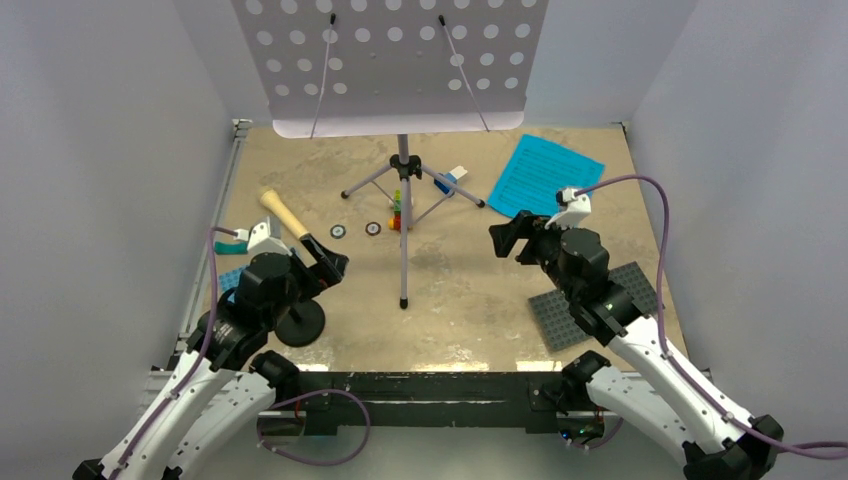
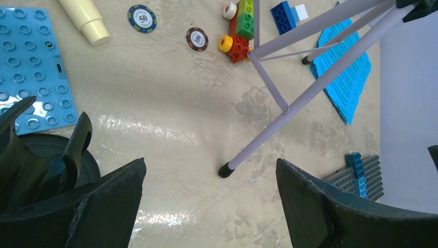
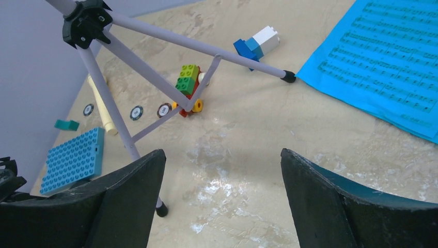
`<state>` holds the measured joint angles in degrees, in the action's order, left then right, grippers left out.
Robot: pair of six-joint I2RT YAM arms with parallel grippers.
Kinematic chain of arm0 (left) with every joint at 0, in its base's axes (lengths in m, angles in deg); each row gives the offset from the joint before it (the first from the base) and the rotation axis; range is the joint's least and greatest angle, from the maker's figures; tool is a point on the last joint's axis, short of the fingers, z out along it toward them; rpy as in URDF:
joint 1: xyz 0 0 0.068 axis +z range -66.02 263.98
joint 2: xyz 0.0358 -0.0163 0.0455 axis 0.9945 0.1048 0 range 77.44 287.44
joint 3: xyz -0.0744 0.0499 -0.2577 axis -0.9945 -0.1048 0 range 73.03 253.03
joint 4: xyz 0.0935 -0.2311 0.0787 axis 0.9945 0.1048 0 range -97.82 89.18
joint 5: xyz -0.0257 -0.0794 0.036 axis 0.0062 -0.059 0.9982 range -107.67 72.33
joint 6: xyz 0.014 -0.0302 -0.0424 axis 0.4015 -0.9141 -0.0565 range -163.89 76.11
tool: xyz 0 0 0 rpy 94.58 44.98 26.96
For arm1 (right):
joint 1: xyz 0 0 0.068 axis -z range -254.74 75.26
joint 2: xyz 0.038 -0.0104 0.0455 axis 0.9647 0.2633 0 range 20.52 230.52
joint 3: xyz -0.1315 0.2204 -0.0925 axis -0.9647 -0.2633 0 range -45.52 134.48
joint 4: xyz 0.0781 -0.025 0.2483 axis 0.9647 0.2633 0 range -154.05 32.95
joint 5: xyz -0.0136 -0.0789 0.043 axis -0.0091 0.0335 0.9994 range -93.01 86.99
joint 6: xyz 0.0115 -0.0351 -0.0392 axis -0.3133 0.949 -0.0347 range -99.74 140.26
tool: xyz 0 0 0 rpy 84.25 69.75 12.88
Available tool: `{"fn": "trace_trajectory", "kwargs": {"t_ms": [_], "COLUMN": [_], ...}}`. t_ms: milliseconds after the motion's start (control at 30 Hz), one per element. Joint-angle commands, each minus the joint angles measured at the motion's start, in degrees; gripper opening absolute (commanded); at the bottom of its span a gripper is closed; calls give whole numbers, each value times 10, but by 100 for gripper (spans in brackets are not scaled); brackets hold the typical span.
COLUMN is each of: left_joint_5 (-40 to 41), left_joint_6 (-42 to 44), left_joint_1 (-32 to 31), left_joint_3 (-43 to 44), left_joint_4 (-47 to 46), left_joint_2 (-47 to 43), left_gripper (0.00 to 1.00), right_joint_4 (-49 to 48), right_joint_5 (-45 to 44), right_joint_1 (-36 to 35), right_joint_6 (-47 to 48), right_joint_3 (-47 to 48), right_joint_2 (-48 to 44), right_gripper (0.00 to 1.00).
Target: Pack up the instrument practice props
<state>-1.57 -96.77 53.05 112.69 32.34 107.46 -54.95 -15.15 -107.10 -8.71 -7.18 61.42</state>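
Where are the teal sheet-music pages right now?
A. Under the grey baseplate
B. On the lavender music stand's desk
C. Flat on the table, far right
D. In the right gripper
C: the teal sheet-music pages lie flat on the table at its far right, beside one tripod foot; no pages show on the music stand.

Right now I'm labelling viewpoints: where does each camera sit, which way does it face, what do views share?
Top external: above and behind the bases, looking down the table toward the lavender music stand; both arms, left gripper and right gripper show.
Left wrist: on the left arm, facing forward-right at a tripod leg; its open fingers fill the bottom.
Right wrist: on the right arm, facing forward-left at the tripod hub; its open fingers fill the bottom.
Shared: both wrist views catch the brick stack and teal sheet music.
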Motion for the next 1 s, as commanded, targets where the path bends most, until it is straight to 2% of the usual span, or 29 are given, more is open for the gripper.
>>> {"fn": "trace_trajectory", "kwargs": {"t_ms": [0, 300, 633, 867, 967], "left_joint_5": [21, 28, 26, 16, -26], "left_joint_6": [-8, 31, 40, 56, 104], "left_joint_1": [-1, -2, -1, -2, -2], "left_joint_3": [30, 74, 24, 37, 30], "left_joint_4": [24, 84, 21, 26, -31], "left_joint_2": [-3, 53, -45, -33, -29], "left_gripper": [100, 100, 100, 100, 100], "right_joint_4": [9, 40, 33, 31, 23], "right_joint_5": [9, 43, 38, 45, 46], "right_joint_1": [-3, -3, -3, -3, -3], "right_joint_6": [31, 24, 32, 28, 25], "right_joint_3": [-20, -49, -53, -58, -61], "right_joint_2": [-42, -91, -98, -101, -98], "right_gripper": [87, 94, 95, 95, 95]}}
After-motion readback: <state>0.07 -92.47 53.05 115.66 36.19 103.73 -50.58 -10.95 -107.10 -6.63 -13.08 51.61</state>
